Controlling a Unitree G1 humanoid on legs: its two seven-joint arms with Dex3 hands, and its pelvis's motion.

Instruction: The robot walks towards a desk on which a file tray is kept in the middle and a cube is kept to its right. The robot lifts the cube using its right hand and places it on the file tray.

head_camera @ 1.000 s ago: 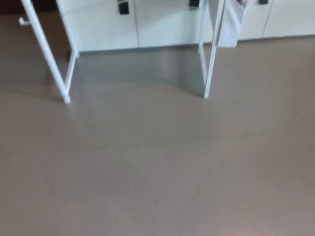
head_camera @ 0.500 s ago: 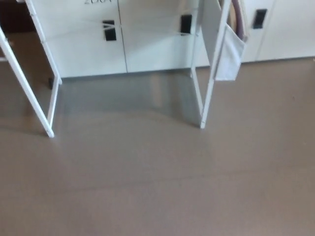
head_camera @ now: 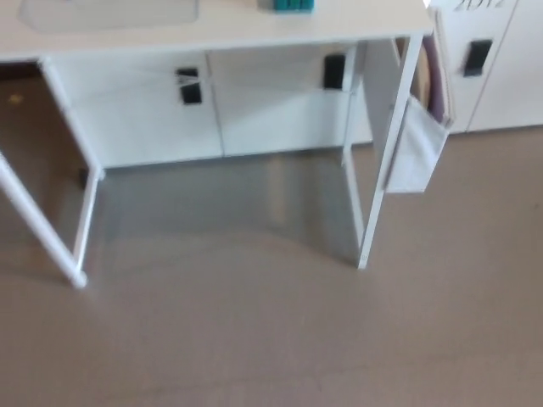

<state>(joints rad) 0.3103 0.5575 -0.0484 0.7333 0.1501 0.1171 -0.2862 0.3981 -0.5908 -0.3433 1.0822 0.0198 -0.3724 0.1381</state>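
White desk [head_camera: 356, 21] on thin legs over smooth grey-brown floor [head_camera: 254, 339]. Teal cube [head_camera: 293, 4] sits right of clear flat mat [head_camera: 110, 12]. White cabinets [head_camera: 144, 119] stand behind. Neither hand shows; grip cannot be told.

Glossy brown floor [head_camera: 254, 339] reflecting light, white desk [head_camera: 237, 30] standing on thin legs, white cabinets [head_camera: 271, 119] with black handles [head_camera: 190, 86] lining behind

Head view, downward toward desk [head_camera: 237, 32] and floor [head_camera: 254, 339]

One tabletop [head_camera: 356, 21], one clear mat [head_camera: 110, 12], one teal cube [head_camera: 293, 5], one hanging pouch [head_camera: 416, 148] and three black cabinet handles [head_camera: 191, 89] are counted.
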